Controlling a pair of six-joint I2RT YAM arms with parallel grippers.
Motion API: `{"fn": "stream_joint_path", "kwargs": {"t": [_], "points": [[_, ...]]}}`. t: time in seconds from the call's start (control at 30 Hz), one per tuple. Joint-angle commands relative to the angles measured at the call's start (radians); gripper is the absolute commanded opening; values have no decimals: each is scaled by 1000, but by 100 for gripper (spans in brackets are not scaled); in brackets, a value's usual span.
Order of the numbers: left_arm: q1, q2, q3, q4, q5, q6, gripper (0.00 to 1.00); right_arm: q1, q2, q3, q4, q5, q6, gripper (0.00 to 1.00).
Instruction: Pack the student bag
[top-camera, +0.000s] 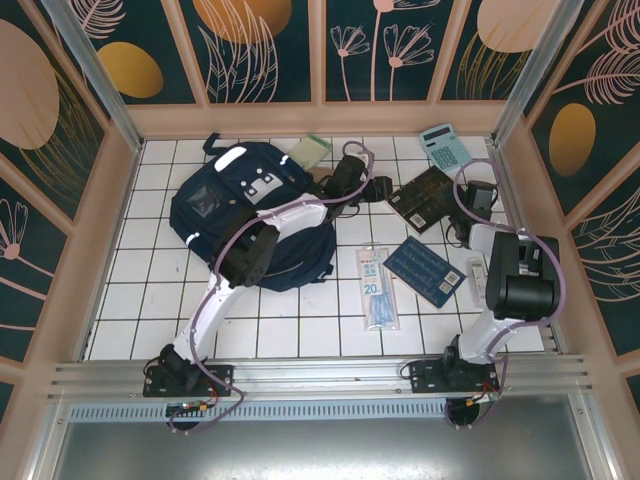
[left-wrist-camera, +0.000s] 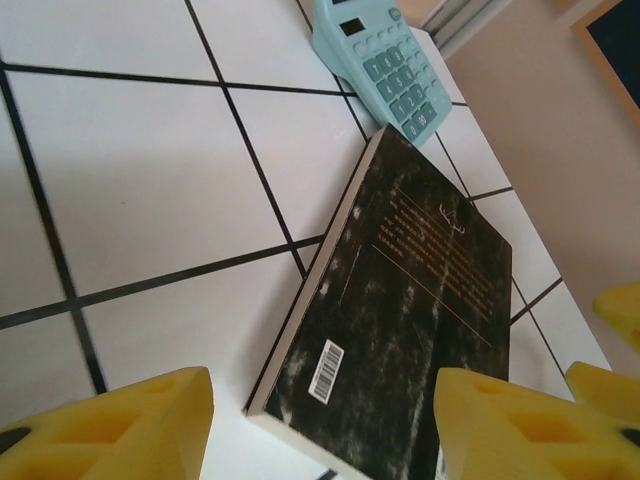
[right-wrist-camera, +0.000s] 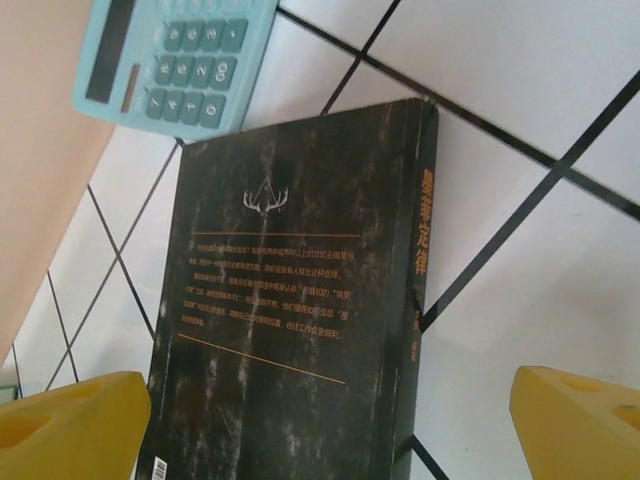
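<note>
The student bag (top-camera: 235, 215), a big navy backpack with a white stripe, lies on the white tiles at the left of the top view, with my left arm stretched over its right side. My left gripper (top-camera: 383, 188) (left-wrist-camera: 320, 430) hovers open by the near barcode end of a black book (top-camera: 425, 197) (left-wrist-camera: 410, 320). My right gripper (top-camera: 462, 232) (right-wrist-camera: 330, 430) is open too, above the same black book (right-wrist-camera: 290, 310), on its other side. Both pairs of yellow fingers (left-wrist-camera: 130, 425) (right-wrist-camera: 580, 425) stand wide apart and hold nothing.
A light-blue calculator (top-camera: 445, 147) (left-wrist-camera: 385, 60) (right-wrist-camera: 175, 60) lies just beyond the book. A blue booklet (top-camera: 424, 270), a clear pen pack (top-camera: 378, 285) and a green notepad (top-camera: 312, 150) lie on the tiles. Pink walls (top-camera: 330, 118) enclose the floor.
</note>
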Motion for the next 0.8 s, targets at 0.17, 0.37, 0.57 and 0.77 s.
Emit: {"fn": "stream_joint_path", "kwargs": {"t": [0.17, 0.37, 0.57, 0.77], "points": [[-16, 187, 217, -30, 102, -30, 61, 12, 121, 96, -16, -107, -41, 87], [-24, 235, 262, -67, 104, -27, 61, 40, 144, 96, -13, -125, -58, 87], [-41, 211, 201, -72, 193, -7, 59, 74, 149, 98, -14, -129, -80, 88], [-63, 44, -86, 44, 200, -10, 57, 116, 129, 98, -25, -133, -117, 88]]}}
